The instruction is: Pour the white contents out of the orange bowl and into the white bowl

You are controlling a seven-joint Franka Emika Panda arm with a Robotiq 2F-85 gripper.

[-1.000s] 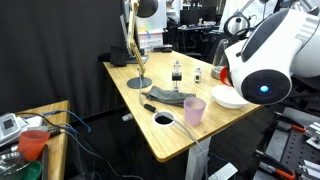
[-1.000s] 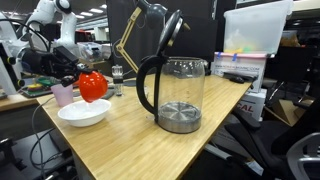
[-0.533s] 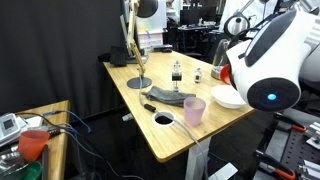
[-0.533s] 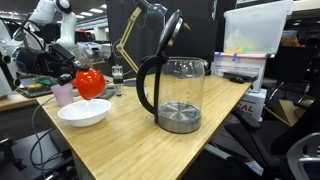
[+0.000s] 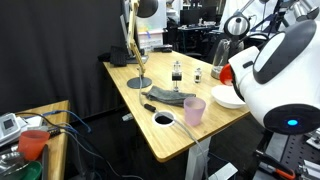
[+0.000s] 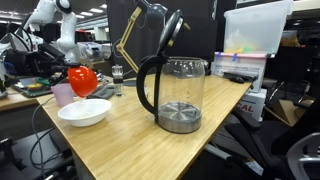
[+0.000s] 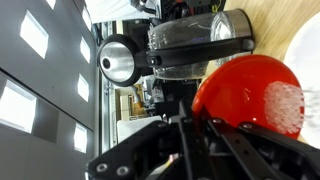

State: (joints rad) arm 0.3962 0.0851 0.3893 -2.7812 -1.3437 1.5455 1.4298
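Observation:
My gripper [image 7: 205, 130] is shut on the rim of the orange bowl [image 7: 250, 95], a glossy red-orange bowl with white grains showing inside it at the right. In an exterior view the orange bowl [image 6: 82, 79] hangs tilted in the air above the white bowl [image 6: 84, 112], which rests on the wooden table. In an exterior view the white bowl [image 5: 226, 97] sits at the table's right edge, with a sliver of the orange bowl [image 5: 229, 72] showing beside the arm. The gripper itself is hidden behind the arm there.
A glass electric kettle [image 6: 172, 93] stands mid-table. A translucent pink cup [image 5: 194, 110] stands next to a dark cloth [image 5: 170, 97] and a white-rimmed object [image 5: 164, 119]. A desk lamp [image 5: 135, 45] and small bottles [image 5: 177, 72] stand behind. A red-orange cup with wires [image 5: 33, 143] is on a side table.
The orange bowl has moved left and slightly up above the white bowl and is tilted more. The arm has swung down and right in an exterior view.

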